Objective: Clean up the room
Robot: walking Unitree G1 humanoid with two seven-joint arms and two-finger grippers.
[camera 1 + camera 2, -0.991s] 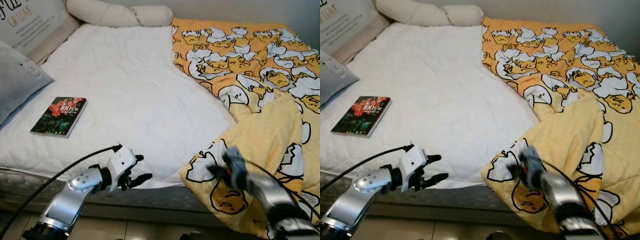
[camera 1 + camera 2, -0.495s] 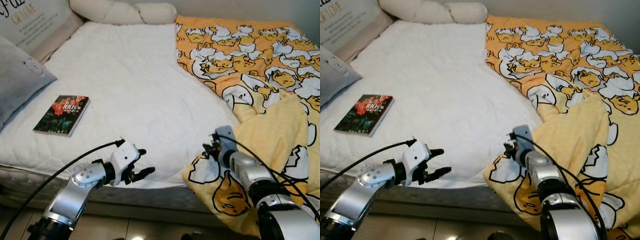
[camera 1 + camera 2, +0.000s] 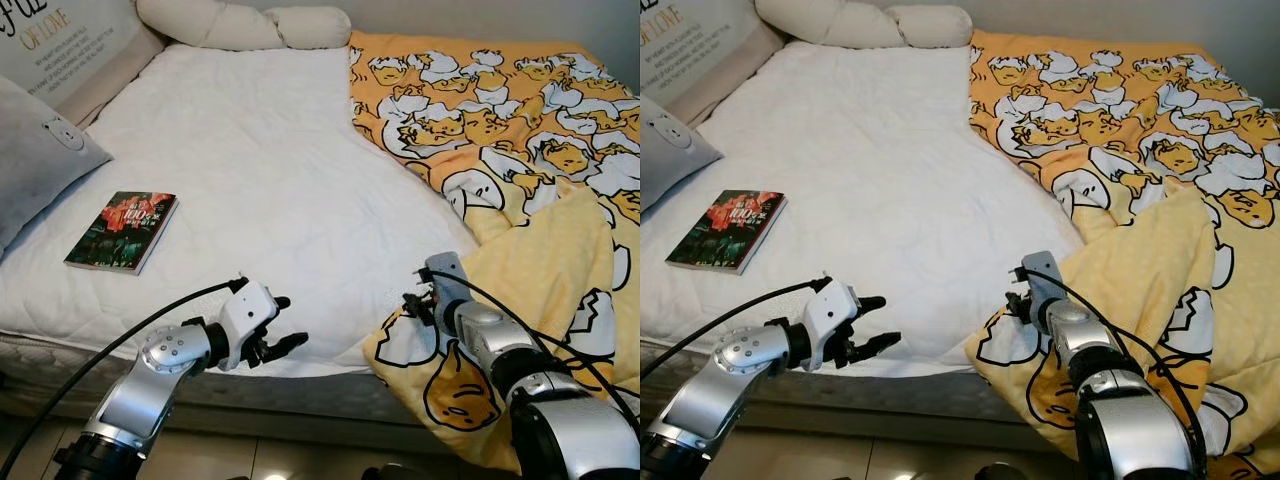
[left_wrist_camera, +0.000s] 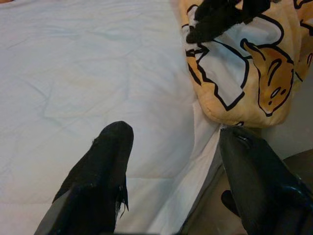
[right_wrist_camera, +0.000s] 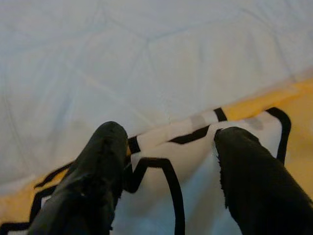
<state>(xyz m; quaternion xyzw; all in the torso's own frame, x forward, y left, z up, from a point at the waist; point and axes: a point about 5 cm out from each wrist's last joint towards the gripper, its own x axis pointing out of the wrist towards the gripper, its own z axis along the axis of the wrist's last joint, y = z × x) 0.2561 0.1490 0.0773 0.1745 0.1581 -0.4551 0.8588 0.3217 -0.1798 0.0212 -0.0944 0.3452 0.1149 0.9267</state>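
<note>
Yellow, soft and rumpled, the blanket [image 3: 520,190] printed with cartoon eggs covers the right side of the bed and spills in thick folds over the near edge, its paler printed underside turned up. The right pincer [image 3: 420,297] sits at the blanket's folded corner, where it meets the white quilted mattress cover [image 3: 260,170]; in the right wrist view its two black fingers [image 5: 100,166] are spread apart over a white, black-outlined patch of the print, gripping nothing. The left pincer [image 3: 283,322] hovers at the mattress edge, well left of the blanket, fingers released and parted. Farther out, a glossy paperback book [image 3: 121,231] lies flat on the cover near a smooth grey pillow [image 3: 35,160]. A long, knotted cream cushion [image 3: 240,25] runs along the head of the bed.
</note>
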